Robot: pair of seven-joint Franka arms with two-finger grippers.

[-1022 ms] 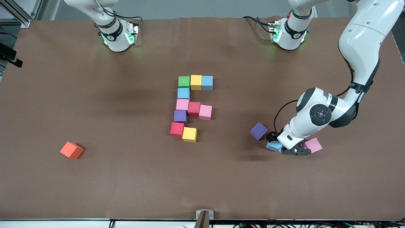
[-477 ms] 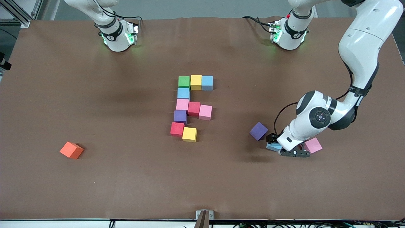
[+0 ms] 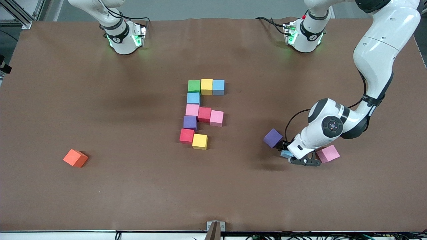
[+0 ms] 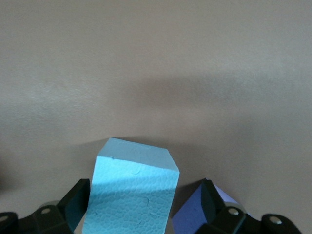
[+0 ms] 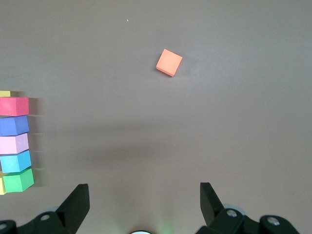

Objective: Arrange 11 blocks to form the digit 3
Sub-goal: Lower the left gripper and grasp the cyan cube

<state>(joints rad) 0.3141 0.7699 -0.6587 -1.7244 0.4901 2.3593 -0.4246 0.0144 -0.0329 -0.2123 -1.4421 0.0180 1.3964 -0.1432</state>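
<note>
Ten cubes form a partial figure mid-table: green point(image 3: 193, 85), yellow point(image 3: 206, 86) and light blue point(image 3: 218, 87) in one bar, a light blue point(image 3: 193, 98), a pink-red-pink bar point(image 3: 204, 114), a purple point(image 3: 190, 122), then red point(image 3: 186, 135) and yellow point(image 3: 199, 141). A loose light blue cube point(image 3: 285, 154) lies toward the left arm's end. My left gripper point(image 3: 291, 155) is low over it, open, fingers either side of the cube point(image 4: 134, 190). My right gripper point(image 5: 141, 209) is open and empty, waiting near its base and out of the front view.
A loose purple cube point(image 3: 273, 137) sits beside the left gripper and shows in the left wrist view point(image 4: 192, 217). A loose pink cube point(image 3: 328, 153) lies beside the gripper, toward the table's end. An orange cube point(image 3: 75, 158) lies toward the right arm's end point(image 5: 169, 62).
My left arm has shifted a little toward the purple loose cube, gripper staying low at the light blue cube. The figure's cubes have not moved.
</note>
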